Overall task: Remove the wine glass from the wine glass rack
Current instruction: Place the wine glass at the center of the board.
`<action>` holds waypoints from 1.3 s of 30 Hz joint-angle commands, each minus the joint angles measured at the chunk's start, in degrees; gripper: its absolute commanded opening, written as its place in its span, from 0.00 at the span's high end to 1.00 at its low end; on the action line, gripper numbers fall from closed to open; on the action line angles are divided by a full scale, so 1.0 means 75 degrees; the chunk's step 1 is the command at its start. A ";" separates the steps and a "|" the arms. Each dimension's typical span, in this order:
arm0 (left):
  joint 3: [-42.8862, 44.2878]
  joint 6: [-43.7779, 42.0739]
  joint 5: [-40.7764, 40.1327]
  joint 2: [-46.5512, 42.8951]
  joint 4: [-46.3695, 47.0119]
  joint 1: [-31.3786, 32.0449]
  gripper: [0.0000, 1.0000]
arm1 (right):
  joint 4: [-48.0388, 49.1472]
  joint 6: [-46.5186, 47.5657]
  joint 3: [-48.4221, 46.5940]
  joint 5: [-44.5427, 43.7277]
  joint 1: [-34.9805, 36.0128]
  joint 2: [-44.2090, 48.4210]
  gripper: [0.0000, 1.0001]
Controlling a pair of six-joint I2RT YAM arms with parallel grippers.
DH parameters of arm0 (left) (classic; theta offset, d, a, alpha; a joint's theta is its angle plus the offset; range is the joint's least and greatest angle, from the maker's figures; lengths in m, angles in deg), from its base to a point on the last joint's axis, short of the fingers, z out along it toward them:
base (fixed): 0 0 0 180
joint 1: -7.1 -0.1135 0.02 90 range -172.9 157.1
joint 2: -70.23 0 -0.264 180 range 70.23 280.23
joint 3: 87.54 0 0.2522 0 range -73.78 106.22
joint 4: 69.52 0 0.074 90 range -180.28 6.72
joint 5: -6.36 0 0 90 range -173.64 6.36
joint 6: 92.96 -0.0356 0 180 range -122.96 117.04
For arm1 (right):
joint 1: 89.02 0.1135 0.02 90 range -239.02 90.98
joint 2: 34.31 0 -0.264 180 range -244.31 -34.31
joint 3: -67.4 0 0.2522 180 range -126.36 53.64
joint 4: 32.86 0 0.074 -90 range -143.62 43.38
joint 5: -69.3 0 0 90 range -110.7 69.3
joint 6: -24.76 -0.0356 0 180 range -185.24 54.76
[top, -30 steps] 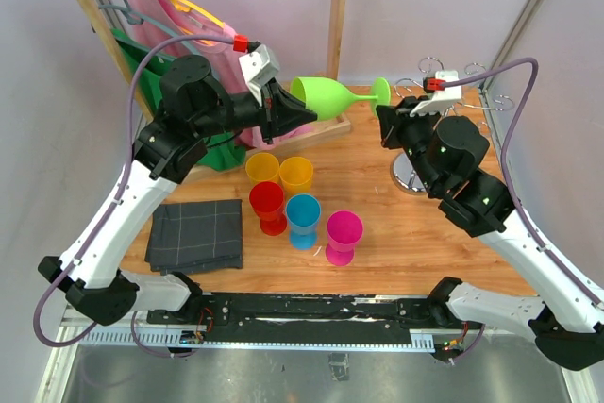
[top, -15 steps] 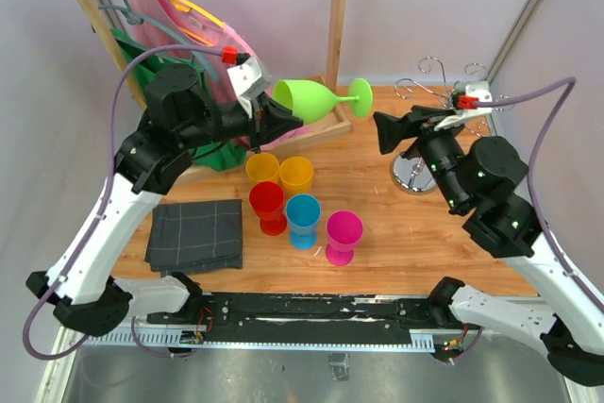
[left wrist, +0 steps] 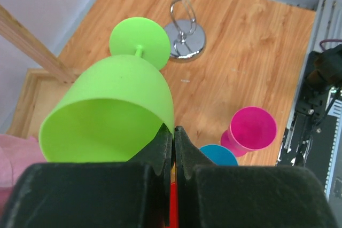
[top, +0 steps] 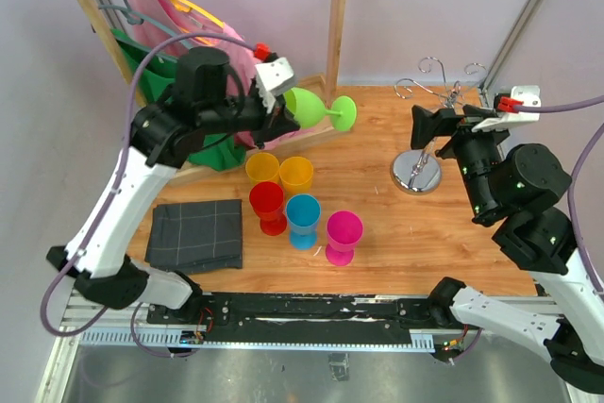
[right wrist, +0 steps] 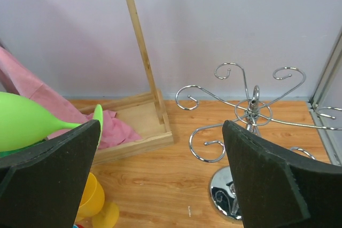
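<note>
Our left hand (left wrist: 173,132) is pinching the green wine glass (left wrist: 115,86) by its rim, right hand (top: 422,126) spread wide beside the wine glass rack (top: 416,173).

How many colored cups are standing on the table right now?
5: yellow cup and orange cup side by side at the back; red cup, blue cup and magenta cup in a row in front of them. None seem hidden.
</note>
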 commanded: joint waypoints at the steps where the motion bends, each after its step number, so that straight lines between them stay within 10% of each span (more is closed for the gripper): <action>1: 0.0987 -0.0372 -0.0744 0.0863 -0.1231 0.0340 1.00 | -0.0366 0.0189 -0.0351 -0.0528 0.0118 0.0003 0.01; 13: 0.2315 -0.0576 -0.2261 0.2720 -0.3139 0.2074 1.00 | -0.0868 -0.0160 -0.0398 -0.1204 0.0114 0.0262 0.01; 39: 0.2819 -0.1267 -0.2839 0.5050 -0.3871 0.2674 1.00 | -0.1574 -0.0674 -0.0458 -0.1288 0.0105 0.0544 0.02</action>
